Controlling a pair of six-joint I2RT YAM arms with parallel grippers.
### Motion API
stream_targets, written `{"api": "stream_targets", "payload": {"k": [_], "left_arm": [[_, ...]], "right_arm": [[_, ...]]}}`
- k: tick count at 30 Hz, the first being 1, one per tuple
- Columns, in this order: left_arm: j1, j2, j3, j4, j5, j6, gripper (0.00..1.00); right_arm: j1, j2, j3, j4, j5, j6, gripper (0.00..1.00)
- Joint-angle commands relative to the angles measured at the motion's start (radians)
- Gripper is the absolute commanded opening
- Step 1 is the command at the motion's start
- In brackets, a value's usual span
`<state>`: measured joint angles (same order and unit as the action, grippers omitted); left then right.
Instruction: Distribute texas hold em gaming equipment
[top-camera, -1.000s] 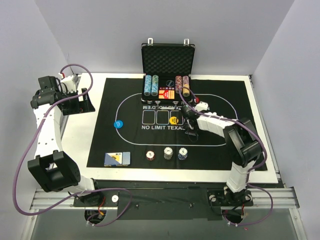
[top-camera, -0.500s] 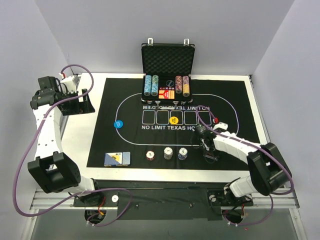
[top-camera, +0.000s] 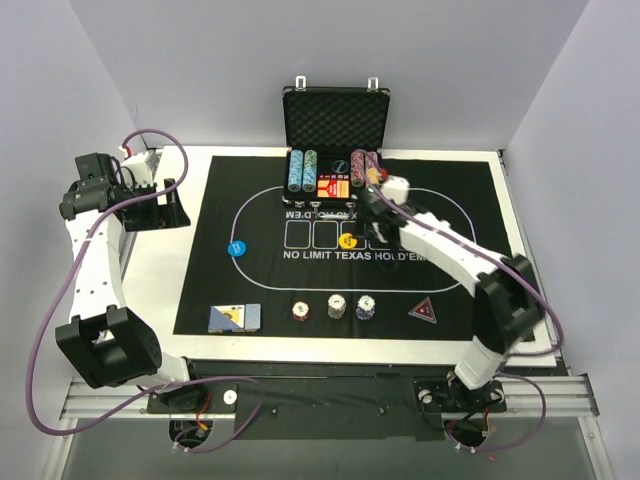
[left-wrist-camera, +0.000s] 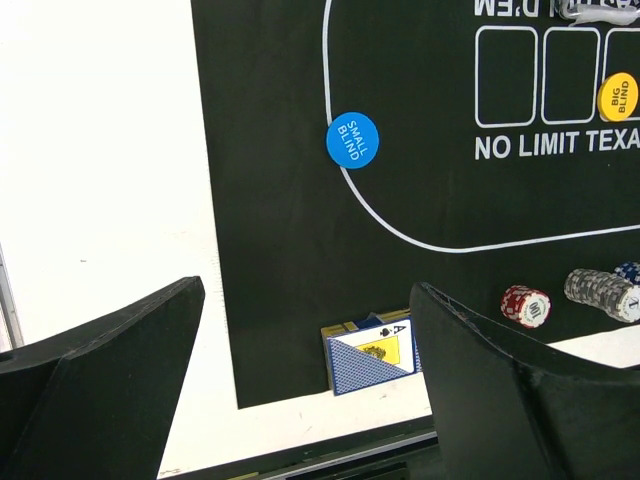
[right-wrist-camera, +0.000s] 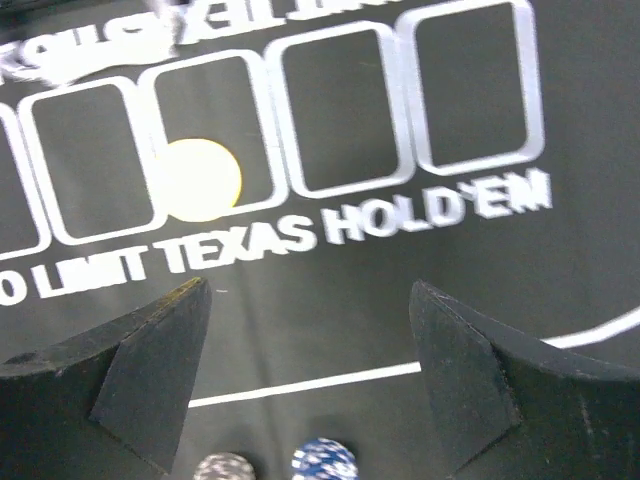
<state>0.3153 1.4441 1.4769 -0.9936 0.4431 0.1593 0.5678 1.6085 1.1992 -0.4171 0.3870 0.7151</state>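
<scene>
Both jaws gape empty; three striped round chip stacks (top-camera: 338, 306) sit near a flat triangular marker (top-camera: 424, 311).

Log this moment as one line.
left hand: open, empty | right hand: open, empty, over mat | triangular marker: on mat, right of chips

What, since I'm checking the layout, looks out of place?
The yellow Big Blind disc straddles a card-box outline on the mat; at the near edge the deck's box just has a printed ace beside a card-back pattern.
</scene>
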Motion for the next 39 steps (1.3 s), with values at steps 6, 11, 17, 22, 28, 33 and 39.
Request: {"api": "stream_targets", "payload": {"k": [6,11,17,22,28,33,39], "left_arm": [[0.005,-0.021,0.033,-0.002,0.016,0.006,0.96],[0.007,-0.019,0.034,0.001,0.016,0.006,0.96],[0.007,-0.019,0.036,0.000,0.006,0.009,0.96],[0.008,-0.024,0.033,-0.002,0.005,0.011,0.96],[0.007,-0.024,0.040,-0.004,0.000,0.011,0.96],[0.008,-0.028,0.036,-0.002,0.000,0.008,0.96],[0.007,-0.030,0.039,-0.007,-0.012,0.014,0.96]], "right_arm": [[0.083,0.333,0.278,-0.026,-0.134,-0.204,0.77],[0.078,0.410,0.332,-0.025,-0.131,-0.220,0.76],[0.061,0.482,0.388,-0.023,-0.135,-0.223,0.70],[0.046,0.524,0.407,-0.020,-0.151,-0.212,0.64],[0.041,0.534,0.375,-0.017,-0.165,-0.227,0.64],[0.034,0.541,0.362,-0.012,-0.154,-0.224,0.63],[-0.008,0.528,0.341,0.005,-0.142,-0.172,0.45]]}}
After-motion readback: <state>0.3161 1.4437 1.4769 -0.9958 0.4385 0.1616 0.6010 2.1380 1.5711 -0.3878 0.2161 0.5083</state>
